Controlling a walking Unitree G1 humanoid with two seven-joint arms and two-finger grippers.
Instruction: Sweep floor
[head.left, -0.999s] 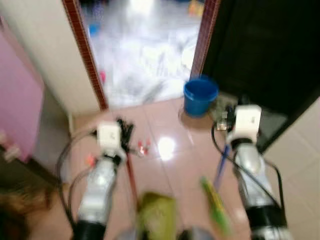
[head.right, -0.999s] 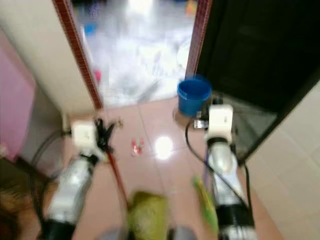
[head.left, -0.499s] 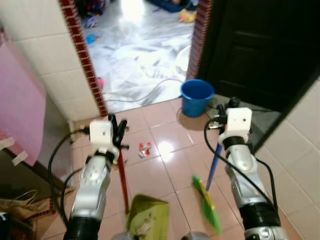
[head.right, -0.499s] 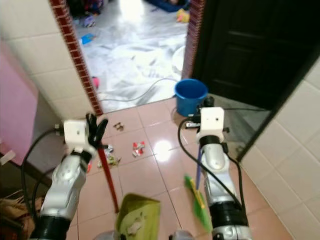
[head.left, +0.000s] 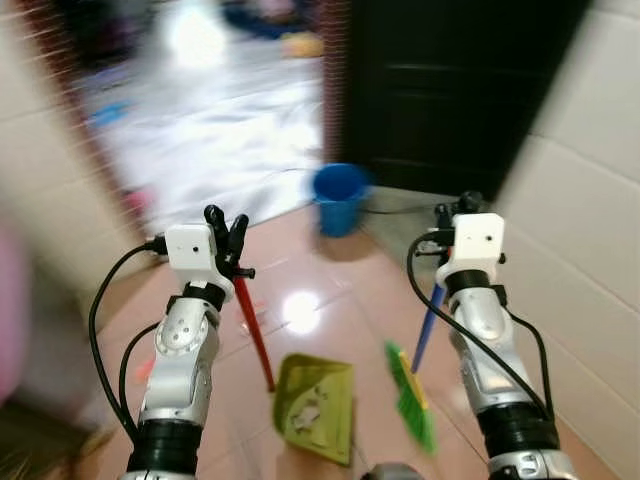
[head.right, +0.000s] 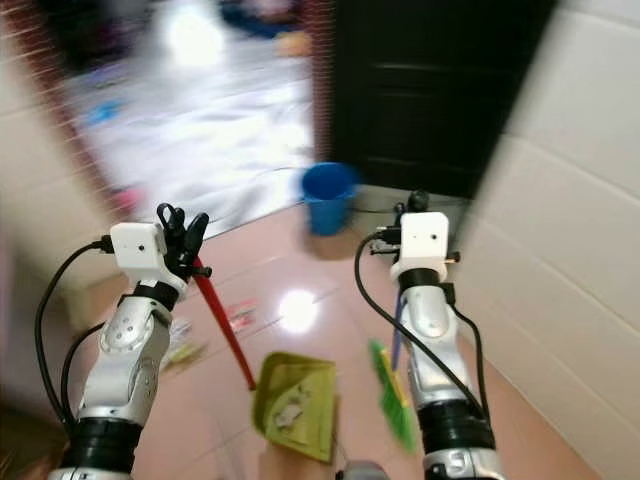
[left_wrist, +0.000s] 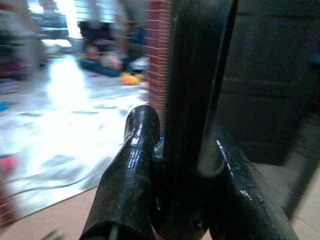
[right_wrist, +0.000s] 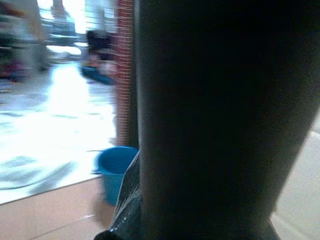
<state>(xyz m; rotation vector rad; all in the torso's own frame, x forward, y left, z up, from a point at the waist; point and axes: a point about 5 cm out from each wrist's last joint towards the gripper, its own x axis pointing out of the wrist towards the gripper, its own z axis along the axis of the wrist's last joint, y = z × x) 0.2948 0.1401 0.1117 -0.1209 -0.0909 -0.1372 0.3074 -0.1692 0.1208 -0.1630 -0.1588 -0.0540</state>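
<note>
Two arms: raised side by side over a pinkish tiled floor (head.left: 330, 300), each gripping a long handle, background blurred.
Door: dark, closed, standing behind the right arm (head.left: 450, 90).
Doorway: bright, beyond the tiles, with a glossy pale floor and scattered coloured items, too blurred to name.
Wall: pale tiles along the right side (head.left: 590, 200).
Left gripper (head.left: 226, 228): held high on the left, fingers closed round the top of the red handle; in the left wrist view both black fingers (left_wrist: 125, 180) press against a dark rod between them.
Right gripper (head.left: 455, 208): up near the door, fingers hidden behind the wrist box in the head views, right wrist view mostly blocked by a dark shape, but gripping the blue stick.
Dustpan (head.left: 318, 405): yellow-green, held just above the tiles between the arms, pale scraps inside, red handle (head.left: 254, 335) slanting up to the left gripper.
Broom (head.left: 412, 398): green head on the floor just right of the dustpan, blue stick (head.left: 427, 328) rising toward the right gripper.
Bucket (head.left: 338, 197): blue, upright beside the doorway.
Litter: small bits on the tiles near the left arm (head.right: 240, 315).
</note>
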